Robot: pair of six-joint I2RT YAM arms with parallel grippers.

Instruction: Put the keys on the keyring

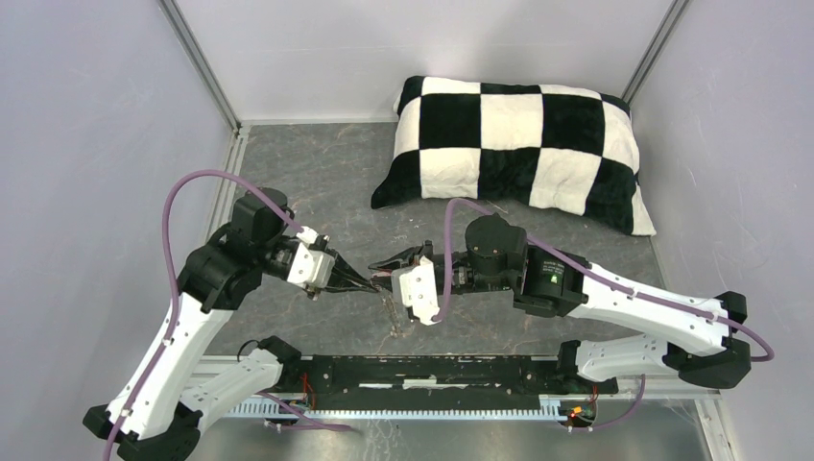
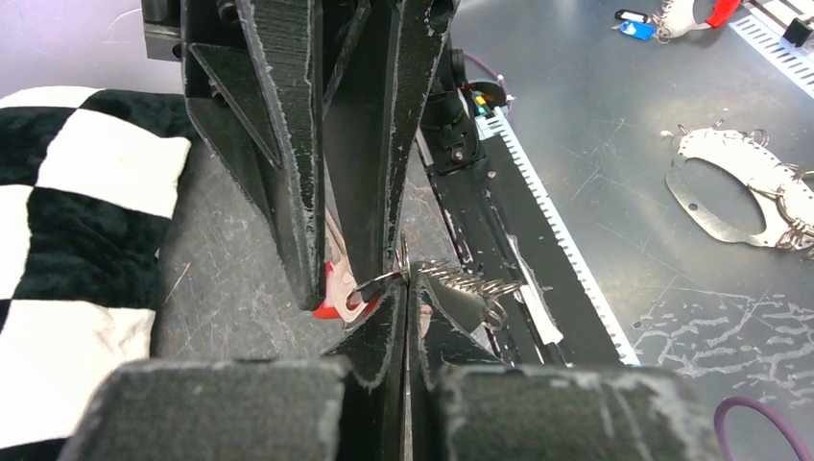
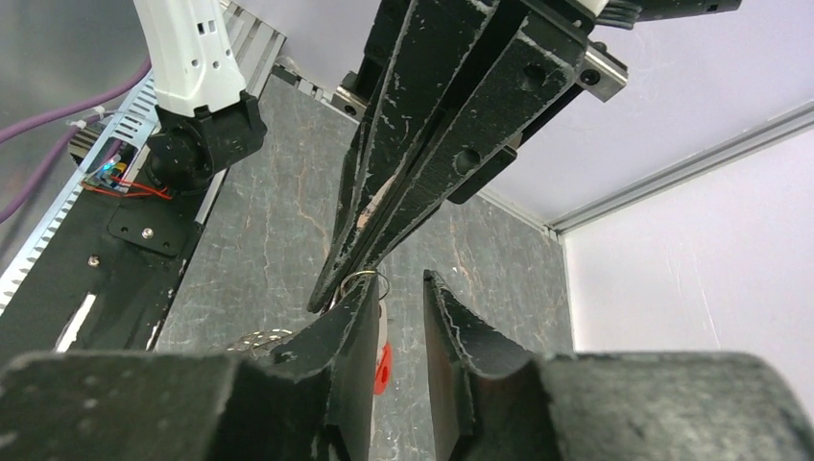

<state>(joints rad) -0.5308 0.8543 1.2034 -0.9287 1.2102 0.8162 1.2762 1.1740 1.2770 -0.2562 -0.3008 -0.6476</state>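
My two grippers meet tip to tip above the middle of the table. My left gripper [image 1: 368, 279] [image 2: 405, 285] is shut on the thin grey wire of the keyring [image 2: 384, 279], which also shows as a small loop in the right wrist view [image 3: 370, 278]. A coiled bit of wire [image 2: 461, 281] sticks out beside the left fingers, and thin wire hangs down below the grippers [image 1: 392, 312]. The red-headed key [image 2: 329, 309] [image 3: 384, 368] hangs at the wire, between my right gripper's open fingers. My right gripper [image 1: 381, 264] [image 3: 395, 280] is open, jaws apart. The green key is out of view.
A black and white checkered pillow [image 1: 514, 149] [image 2: 77, 240] lies at the back right. A black rail [image 1: 432, 370] runs along the near edge. Beyond it, a metal plate with rings [image 2: 720, 187] and blue tags [image 2: 634, 27] lie on a lower steel surface.
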